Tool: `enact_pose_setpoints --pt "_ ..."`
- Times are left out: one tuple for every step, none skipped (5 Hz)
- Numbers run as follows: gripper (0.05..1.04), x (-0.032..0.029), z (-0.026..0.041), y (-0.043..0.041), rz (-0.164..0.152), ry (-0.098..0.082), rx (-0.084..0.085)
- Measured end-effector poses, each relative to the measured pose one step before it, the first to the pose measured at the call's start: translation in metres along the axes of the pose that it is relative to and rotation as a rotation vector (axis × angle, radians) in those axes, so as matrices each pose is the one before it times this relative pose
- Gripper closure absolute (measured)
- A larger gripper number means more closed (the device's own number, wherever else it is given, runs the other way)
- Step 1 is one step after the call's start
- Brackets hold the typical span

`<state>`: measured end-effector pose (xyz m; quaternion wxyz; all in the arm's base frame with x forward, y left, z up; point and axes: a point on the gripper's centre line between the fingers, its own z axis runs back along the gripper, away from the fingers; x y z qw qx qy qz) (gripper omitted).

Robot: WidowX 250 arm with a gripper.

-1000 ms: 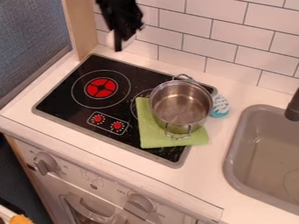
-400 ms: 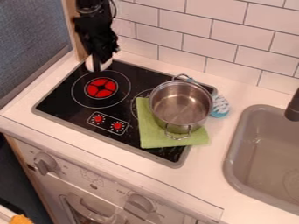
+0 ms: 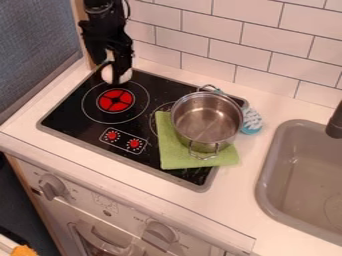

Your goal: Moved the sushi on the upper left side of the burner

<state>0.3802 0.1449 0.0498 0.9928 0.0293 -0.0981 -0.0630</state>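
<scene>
The black gripper (image 3: 111,68) hangs over the upper left corner of the stove top, behind the red-centred burner (image 3: 115,100). Its fingers are spread apart, with the white sushi (image 3: 125,76) directly at and behind their tips. The sushi is at the burner's back edge, partly hidden by the fingers.
A metal pot (image 3: 206,120) stands on a green cloth (image 3: 175,156) over the stove's right part, with a blue and white item (image 3: 252,121) beside it. A grey sink (image 3: 304,170) lies at right; a wooden post and tiled wall stand behind.
From the top, my gripper has come left and down with the sushi to the stove's upper left corner. Its fingers have since spread apart. Pot and cloth have not moved.
</scene>
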Motion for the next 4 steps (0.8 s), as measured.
enact_pose_setpoints --pt "0.080 -0.00024 0.00793 0.00091 0.0169 -0.0100 0.0136" --pt "0.083 0.00102 0.02505 0.00003 0.0029 -0.0374 0.0243" --pt "0.083 0.00278 0.02285 -0.00994 -0.0554 -0.0252 -0.0599" --pt "0.083 0.00571 0.02679 -0.00984 -0.0834 -0.0373 -0.0773"
